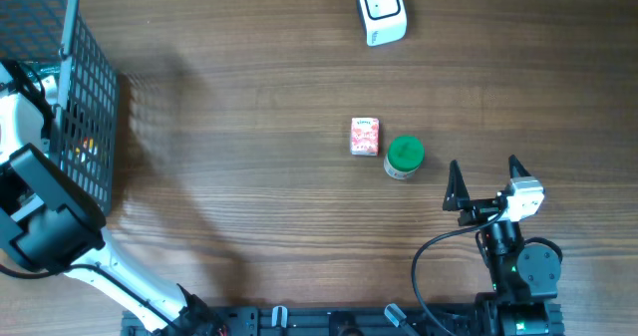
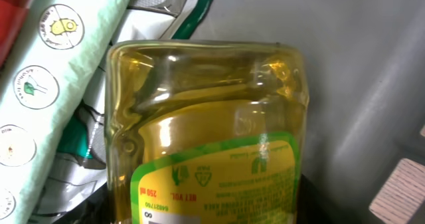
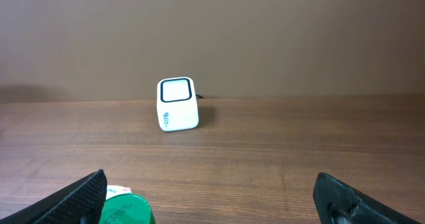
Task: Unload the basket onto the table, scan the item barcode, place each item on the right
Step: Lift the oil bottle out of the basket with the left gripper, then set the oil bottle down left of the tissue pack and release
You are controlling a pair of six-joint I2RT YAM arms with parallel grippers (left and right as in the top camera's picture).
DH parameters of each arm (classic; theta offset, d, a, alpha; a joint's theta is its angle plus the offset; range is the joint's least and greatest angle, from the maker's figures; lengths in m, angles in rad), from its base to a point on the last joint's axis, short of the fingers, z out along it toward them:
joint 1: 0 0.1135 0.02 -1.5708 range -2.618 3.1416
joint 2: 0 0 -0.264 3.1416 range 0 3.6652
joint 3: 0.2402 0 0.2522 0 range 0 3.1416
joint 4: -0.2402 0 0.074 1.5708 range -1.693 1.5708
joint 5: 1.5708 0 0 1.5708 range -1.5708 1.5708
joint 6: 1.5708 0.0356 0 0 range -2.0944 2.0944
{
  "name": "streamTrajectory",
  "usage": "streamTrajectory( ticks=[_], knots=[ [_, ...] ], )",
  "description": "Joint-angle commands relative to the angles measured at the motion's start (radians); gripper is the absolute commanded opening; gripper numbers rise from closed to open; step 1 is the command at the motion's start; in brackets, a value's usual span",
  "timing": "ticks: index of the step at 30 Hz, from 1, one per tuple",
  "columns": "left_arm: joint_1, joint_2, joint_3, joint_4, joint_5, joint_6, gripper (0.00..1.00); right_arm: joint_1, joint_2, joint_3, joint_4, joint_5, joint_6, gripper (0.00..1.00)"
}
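Brown wood-grain tabletop (image 1: 249, 226) lies under both arms. The right gripper (image 1: 484, 167) hovers over its near right part with its two dark fingers spread as wide as they go and nothing between them. Just ahead and to the left of its left fingertip stands a small jar with a green lid (image 1: 404, 157), and a pink carton (image 1: 366, 136) lies flat just beside the jar on its left, the two very close or touching. Well beyond them, at the far edge, a white scanner (image 1: 382, 9) sits upright; in the right wrist view its dark-framed window faces the camera. The left gripper is down inside the dark mesh basket (image 1: 90, 107) at the table's left end, and its fingers are about half open and closing around the bottle in its wrist view. Its wrist camera is filled by a clear bottle of yellow liquid (image 2: 206, 131) with a green-edged label that reads upside down. Beside the bottle on its left leans a pale green packet (image 2: 53, 78) printed with round icons, with crumpled wrappers under it. Above the basket only the left arm (image 1: 40, 216) shows.
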Motion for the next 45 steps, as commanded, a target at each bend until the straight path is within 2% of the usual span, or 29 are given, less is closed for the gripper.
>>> streamTrajectory(
  ticks=[1, 8, 16, 19, 22, 25, 29, 30, 35, 39, 45],
  knots=[
    [-0.002, -0.086, -0.011, 0.005, 0.009, 0.001, 0.54, -0.005, -0.005, -0.001, 0.002, 0.009, -0.008, 1.00],
    [-0.002, -0.296, 0.063, 0.005, 0.008, 0.002, 0.53, -0.005, -0.005, -0.001, 0.002, 0.009, -0.008, 1.00],
    [-0.007, -0.541, 0.354, 0.040, 0.019, -0.003, 0.52, -0.005, -0.005, -0.001, 0.002, 0.009, -0.008, 1.00],
    [-0.044, -0.632, 0.355, 0.055, 0.023, -0.004, 0.51, -0.005, -0.005, -0.001, 0.002, 0.009, -0.008, 0.99],
    [-0.128, -0.655, 0.355, -0.040, 0.025, -0.004, 0.51, -0.005, -0.005, -0.001, 0.002, 0.009, -0.008, 1.00],
    [-0.238, -0.646, 0.355, -0.149, 0.025, -0.069, 0.51, -0.005, -0.005, -0.001, 0.002, 0.009, -0.008, 1.00],
    [-0.416, -0.639, 0.355, -0.312, 0.025, -0.218, 0.49, -0.005, -0.005, -0.001, 0.002, 0.009, -0.008, 1.00],
    [-0.514, -0.617, 0.354, -0.386, 0.024, -0.222, 0.49, -0.005, -0.005, -0.001, 0.002, 0.009, -0.008, 1.00],
    [-0.780, -0.436, 0.344, -0.546, 0.024, -0.222, 0.51, -0.005, -0.005, -0.001, 0.002, 0.009, -0.008, 1.00],
    [-0.900, -0.238, 0.344, -0.668, 0.024, -0.263, 0.49, -0.005, -0.005, -0.001, 0.002, 0.009, -0.008, 1.00],
    [-1.028, -0.030, 0.343, -0.672, 0.025, -0.341, 0.49, -0.005, -0.005, -0.001, 0.002, 0.009, -0.008, 1.00]
  ],
)
